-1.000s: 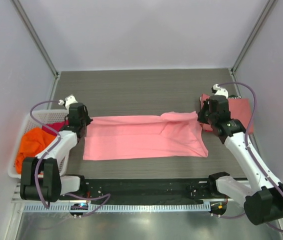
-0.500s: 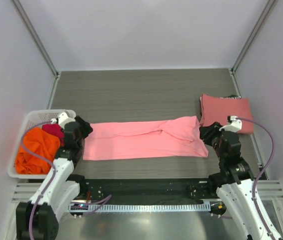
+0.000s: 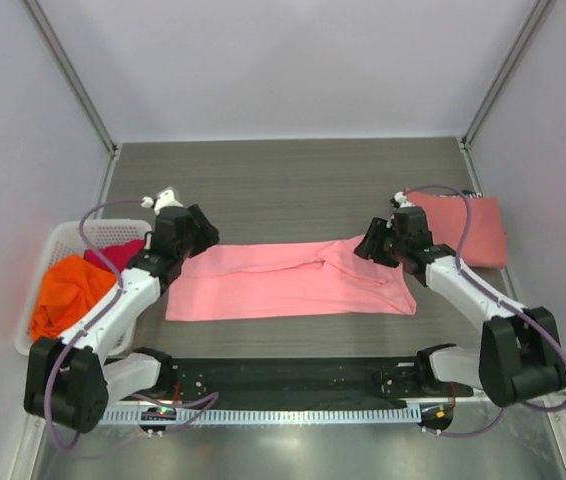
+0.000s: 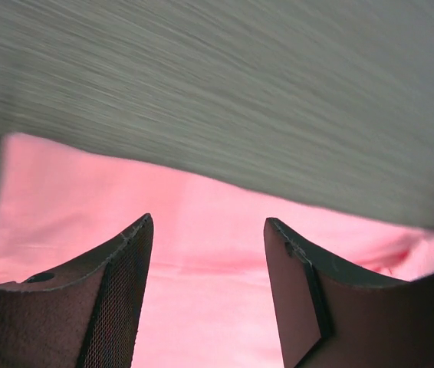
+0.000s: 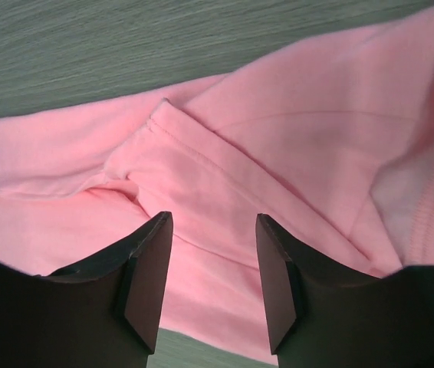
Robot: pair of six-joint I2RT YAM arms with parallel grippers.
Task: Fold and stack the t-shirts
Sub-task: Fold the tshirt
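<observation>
Both grippers are hanging with jaws parted over the ends of the light pink t-shirt (image 3: pixel 283 282).
At far left, the orange t-shirt (image 3: pixel 68 295) and magenta t-shirt (image 3: pixel 118 252) are sitting bunched in the white basket (image 3: pixel 35 268). The left gripper (image 3: pixel 203 228) is hovering at the pink shirt's far left corner, holding nothing (only cloth and table (image 3: pixel 283 180) are showing between its fingers (image 4: pixel 129 268)). The right gripper (image 3: pixel 366 247), also spread and empty, is hanging over the rumpled right end. The salmon-red t-shirt (image 3: pixel 473 228) is lying folded at far right.
</observation>
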